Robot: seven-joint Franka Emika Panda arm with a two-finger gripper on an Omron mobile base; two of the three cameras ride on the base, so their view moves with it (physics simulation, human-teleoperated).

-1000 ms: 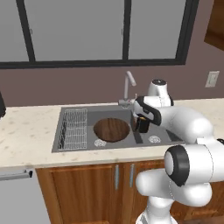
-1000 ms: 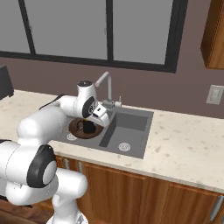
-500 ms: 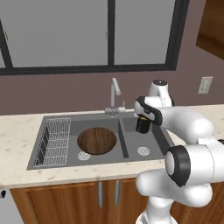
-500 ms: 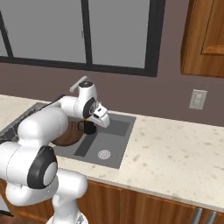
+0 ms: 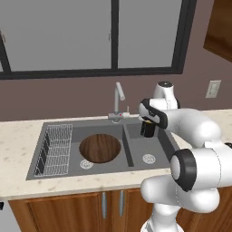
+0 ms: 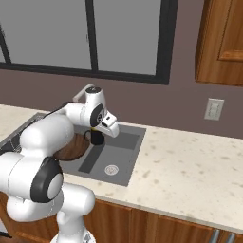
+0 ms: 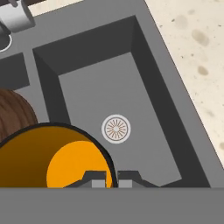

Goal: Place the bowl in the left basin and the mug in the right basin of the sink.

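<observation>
One mug (image 5: 147,128) and one bowl (image 5: 100,148) are in play, and the sink (image 5: 54,168) offers two basins to take them. The bowl lies flat in the left basin (image 5: 86,132), the wider one, just beside the wire rack (image 5: 55,150) and close to that basin's round drain (image 5: 86,163). The mug hangs above the back of the right basin (image 5: 159,146), carried by the pincer (image 7: 111,177), whose two fingertips (image 7: 97,178) pinch the mug's rim, one inside and one outside (the orange inside of the cup shows plainly in the hand view). Below it, the narrower basin's floor is bare grey steel with its own single drain (image 7: 116,129) toward the front. One curved faucet (image 5: 118,99) stands behind the divider between the basins. The speckled tabletop (image 6: 190,175) runs off to the right of the sink, below one wall outlet (image 6: 213,109).
</observation>
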